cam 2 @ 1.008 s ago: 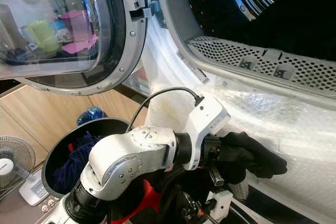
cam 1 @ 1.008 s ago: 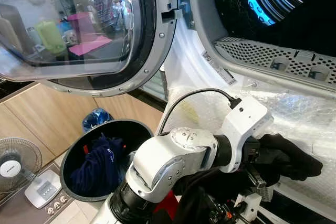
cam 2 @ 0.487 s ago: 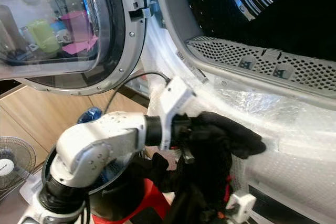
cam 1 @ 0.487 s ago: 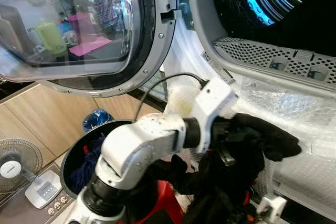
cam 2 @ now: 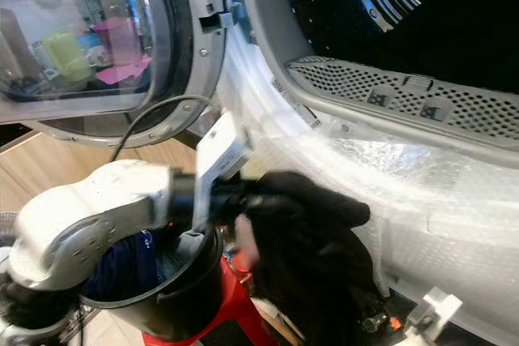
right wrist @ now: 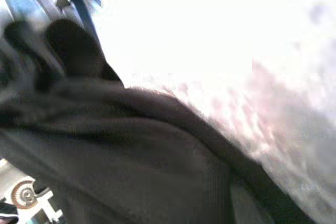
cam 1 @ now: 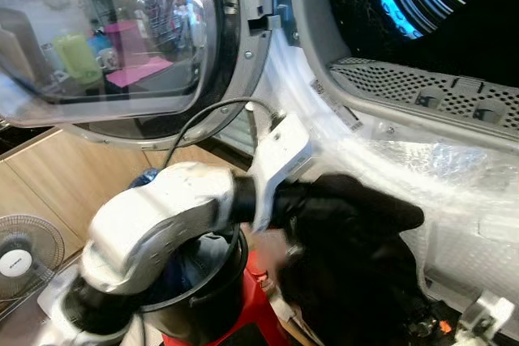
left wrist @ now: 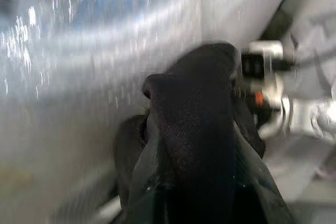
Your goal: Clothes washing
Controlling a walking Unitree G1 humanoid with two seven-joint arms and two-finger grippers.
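We have a black garment bunched at the end of our left arm, hanging in front of the washing machine below its open drum, beside the black laundry basket that holds blue clothes. The cloth covers our left pincer, so we cannot tell how far its fingers stand apart; we judge it has hold of the garment, since the cloth hangs from that point.

The garment sits well below the drum's perforated lip. If we swing it up too low, we think the hanging tail could catch on that lip or on the bubble-wrap sheet over the machine front and drag out of our hold. The open door stands close on the left and could foul the elbow.

The eye views give the machine, door and basket. The left wrist view gives the weave of the cloth close up and a white bracket with an orange spot beyond it. The right wrist view shows dark cloth against glare; our right pincer's state we cannot tell.
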